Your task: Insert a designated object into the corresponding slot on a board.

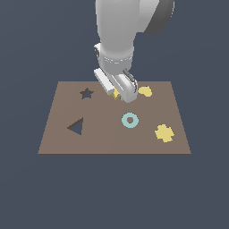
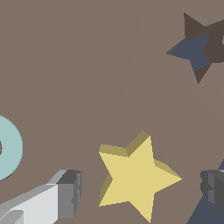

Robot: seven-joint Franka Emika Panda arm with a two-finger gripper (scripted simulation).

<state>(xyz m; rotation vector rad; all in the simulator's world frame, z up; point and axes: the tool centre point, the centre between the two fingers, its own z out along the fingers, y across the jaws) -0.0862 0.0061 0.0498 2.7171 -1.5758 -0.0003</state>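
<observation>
Dark blue-grey ground surrounds the brown board in the exterior view. The gripper hangs low over the board's far middle, and a bit of the yellow star shows between its fingers, mostly hidden by them. The star slot lies apart from it toward the exterior view's left, with the triangle cutout nearer the camera. A yellow blob sits just beside the gripper on the exterior view's right; a pale blue ring and a yellow cross lie nearer.

On the wrist view, the star lies flat on the board between the two fingers, which stand apart with gaps on both sides, not touching it. The slot is well apart from it, and the ring shows at the edge.
</observation>
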